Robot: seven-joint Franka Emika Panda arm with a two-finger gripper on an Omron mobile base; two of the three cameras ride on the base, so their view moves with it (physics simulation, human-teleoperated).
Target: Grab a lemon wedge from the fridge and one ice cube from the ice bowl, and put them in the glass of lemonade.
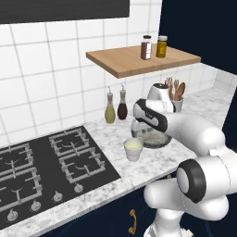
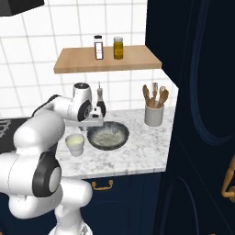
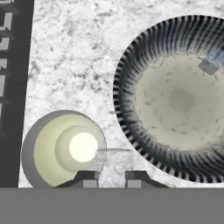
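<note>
Clear ice cube [image 3: 114, 161] pinched between gripper [image 3: 112, 177] fingers, right beside glass of lemonade [image 3: 65, 148], near ice bowl [image 3: 131, 65].

You get even, bright, rendered light in all three views — no glare, no hard shadows. The white tiles [image 1: 41, 69] and marble bench [image 2: 133, 156] read clearly. The navy cabinets [image 2: 197, 137] at the right fall nearly black, detail lost. Edges look soft and slightly pixelated; the ice bowl [image 3: 131, 87] rim shows jagged striping. No visible edge distortion.
</note>
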